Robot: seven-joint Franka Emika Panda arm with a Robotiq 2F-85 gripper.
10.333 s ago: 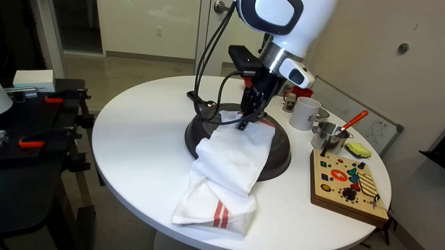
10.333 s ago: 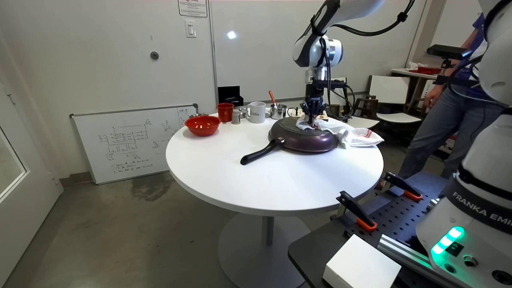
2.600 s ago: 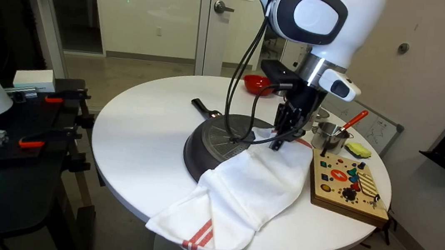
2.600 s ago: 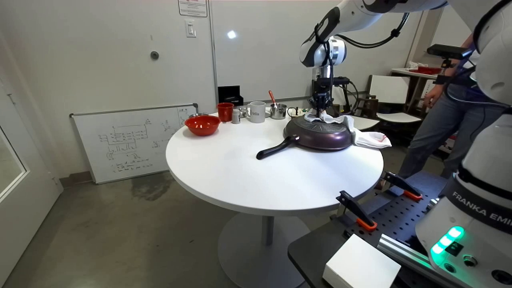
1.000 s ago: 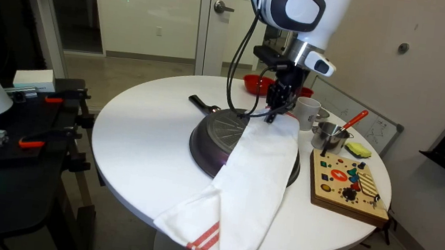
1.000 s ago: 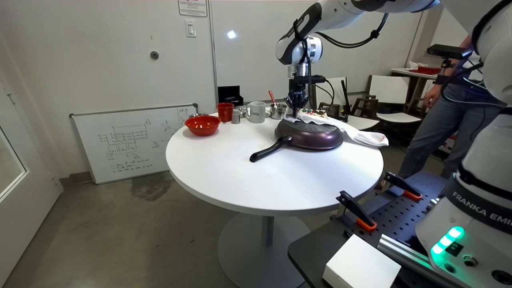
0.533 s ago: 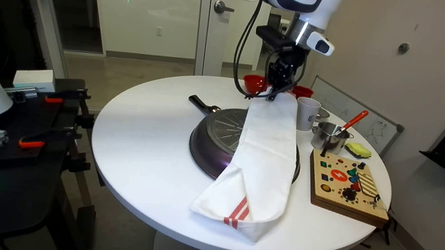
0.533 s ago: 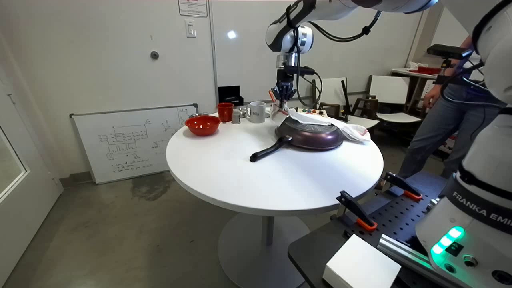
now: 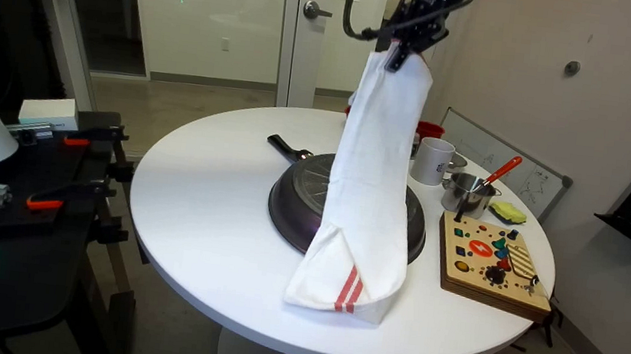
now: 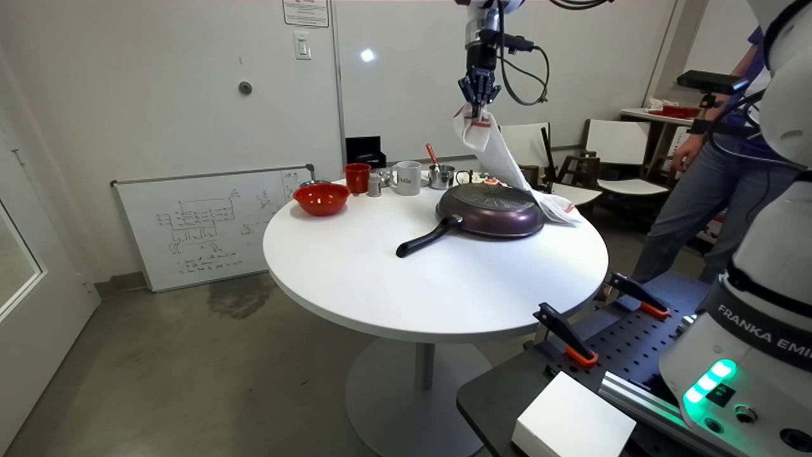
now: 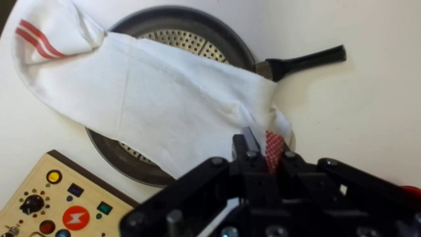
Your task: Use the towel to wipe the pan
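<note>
The pan [image 9: 294, 213] lies upside down on the round white table, base up, in both exterior views [image 10: 491, 221] and the wrist view [image 11: 184, 20]. The white towel [image 9: 371, 183] hangs from my gripper [image 9: 395, 62], which is raised well above the pan in both exterior views [image 10: 476, 113]. In the wrist view my gripper [image 11: 268, 141] is shut on the towel's red-striped upper end. The towel [image 10: 501, 155] slopes down across the pan's far side from the handle. Its lower red-striped end rests on the table. In the wrist view the towel [image 11: 158, 95] covers much of the pan's base.
A wooden board with knobs [image 9: 489, 268], a steel pot with a red-handled tool [image 9: 465, 194], a white mug [image 9: 432, 162] and a yellow sponge [image 9: 507, 212] stand beside the pan. A red bowl [image 10: 321, 199] and red cup [image 10: 357, 178] stand near the table edge.
My gripper moved the towel across the pan's base, past its edge, then lifted high with it. The towel's lower end slid inward on the table. The pan shifted slightly earlier.
</note>
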